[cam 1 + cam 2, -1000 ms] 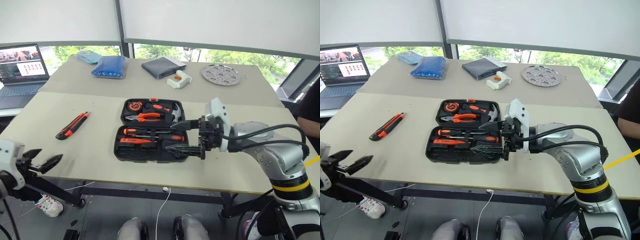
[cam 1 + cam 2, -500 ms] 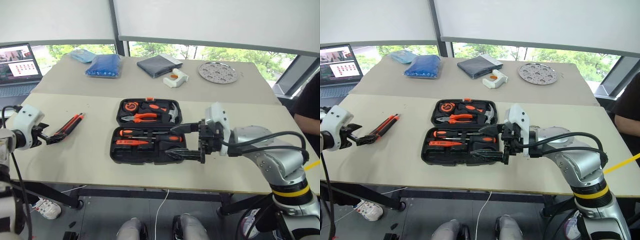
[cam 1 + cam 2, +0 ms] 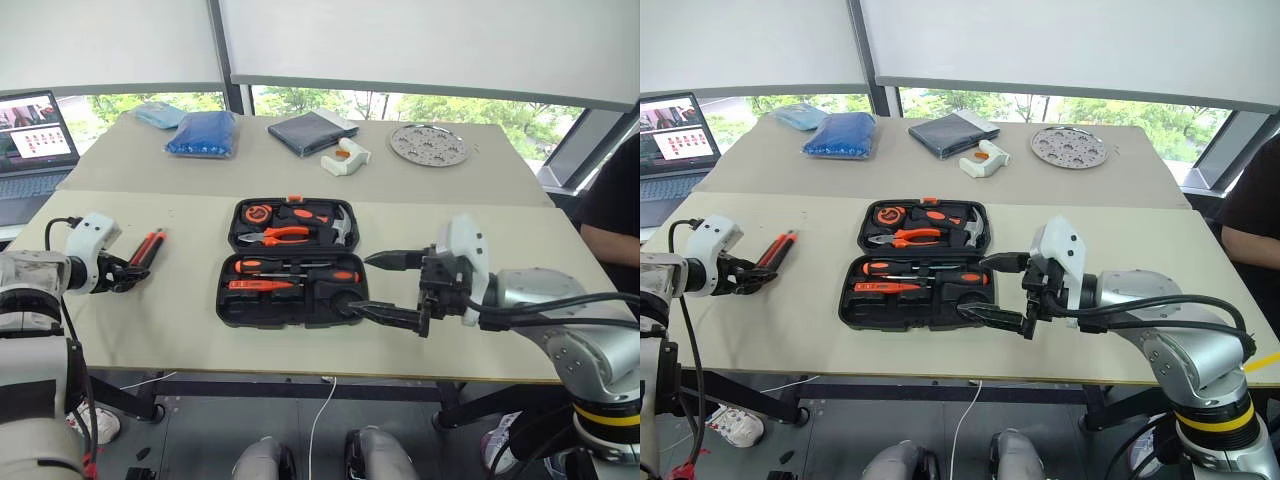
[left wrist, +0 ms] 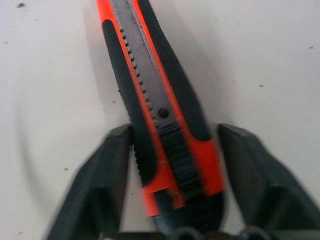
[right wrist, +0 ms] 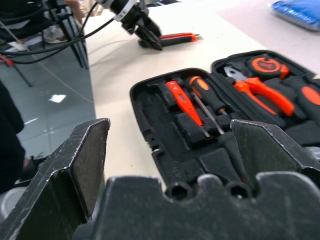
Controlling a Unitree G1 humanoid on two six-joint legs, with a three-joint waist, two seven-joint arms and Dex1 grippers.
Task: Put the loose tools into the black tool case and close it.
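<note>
Orange-and-black knife-like tool (image 4: 160,125) lies left of the open black tool case (image 3: 290,262); left gripper (image 4: 172,165) straddles it, unclenched; right gripper (image 3: 392,285) gapes empty beside the case.

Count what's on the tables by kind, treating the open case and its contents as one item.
Black tool case: 1
Loose orange-and-black knife: 1
Laptop: 1
Blue packets: 2
Dark navy pouch: 1
White-and-orange item: 1
Round perforated metal plate: 1
Total: 8
</note>
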